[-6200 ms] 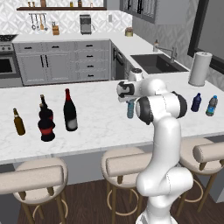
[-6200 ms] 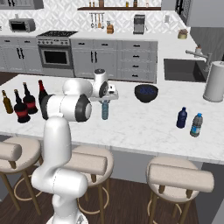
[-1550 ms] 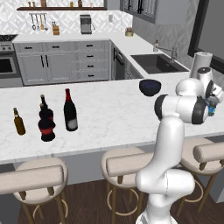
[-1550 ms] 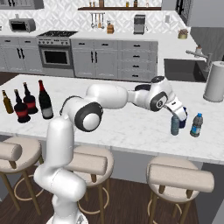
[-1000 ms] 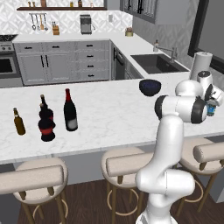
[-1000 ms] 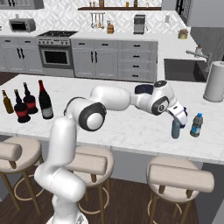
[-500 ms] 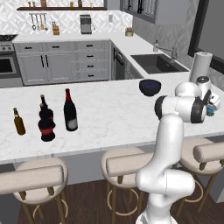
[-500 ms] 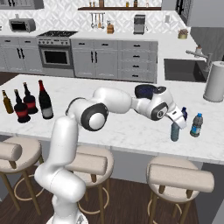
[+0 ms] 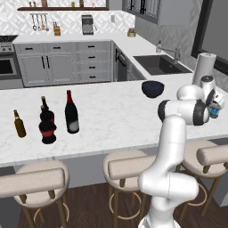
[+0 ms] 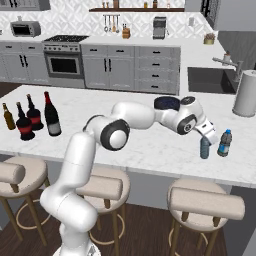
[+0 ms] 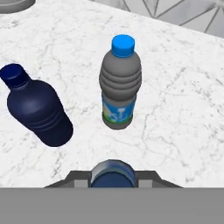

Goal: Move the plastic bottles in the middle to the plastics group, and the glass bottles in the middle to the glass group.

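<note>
Pincer (image 10: 205, 138) clamped on light-blue plastic bottle (image 10: 204, 148), upright on counter (image 10: 150, 145), beside plastics group (image 11: 78, 100)

Dark bowl (image 9: 152, 88), paper-towel roll (image 10: 246, 93)

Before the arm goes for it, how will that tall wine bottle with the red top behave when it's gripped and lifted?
The wine bottle is tall on a narrow base, so a sideways nudge would probably tip it. Its dark glossy surface looks slippery, likely glass, so heavy for its width and breakable if dropped.
</note>
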You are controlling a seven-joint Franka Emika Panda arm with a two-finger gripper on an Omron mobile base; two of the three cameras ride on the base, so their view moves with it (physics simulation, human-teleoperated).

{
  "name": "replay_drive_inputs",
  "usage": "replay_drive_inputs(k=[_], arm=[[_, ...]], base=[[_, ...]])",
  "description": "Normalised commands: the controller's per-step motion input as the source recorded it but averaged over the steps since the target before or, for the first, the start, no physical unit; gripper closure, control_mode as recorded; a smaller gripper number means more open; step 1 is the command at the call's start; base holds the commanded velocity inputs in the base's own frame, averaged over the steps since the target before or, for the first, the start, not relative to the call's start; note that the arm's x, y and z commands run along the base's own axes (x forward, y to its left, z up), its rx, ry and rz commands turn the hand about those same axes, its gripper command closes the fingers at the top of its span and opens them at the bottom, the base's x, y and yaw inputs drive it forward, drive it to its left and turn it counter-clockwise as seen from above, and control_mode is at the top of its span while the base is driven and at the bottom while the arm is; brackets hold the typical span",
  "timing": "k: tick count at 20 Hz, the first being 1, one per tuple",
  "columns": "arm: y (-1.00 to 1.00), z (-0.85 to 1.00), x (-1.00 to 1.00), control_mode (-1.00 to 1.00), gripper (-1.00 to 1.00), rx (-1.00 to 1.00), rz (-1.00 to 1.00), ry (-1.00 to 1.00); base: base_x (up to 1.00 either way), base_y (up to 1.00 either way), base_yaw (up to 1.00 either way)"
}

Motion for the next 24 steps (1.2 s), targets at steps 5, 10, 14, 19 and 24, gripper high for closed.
replay_drive_inputs(k=[5,10,14,19,24], arm=[[-0.05,0.0,0.0,-1.0,1.0,0.06,0.0,-0.02],[0.0,-0.22,0.0,-1.0,1.0,0.13,0.0,0.0],[0.0,-0.16,0.0,-1.0,1.0,0.04,0.0,0.0],[0.0,0.0,0.0,-1.0,-1.0,0.0,0.0,0.0],[0.02,0.0,-0.03,-1.0,-1.0,-0.01,0.0,0.0]], base=[[0.0,0.0,0.0],[0.0,0.0,0.0],[0.0,0.0,0.0],[0.0,0.0,0.0],[0.0,0.0,0.0]])
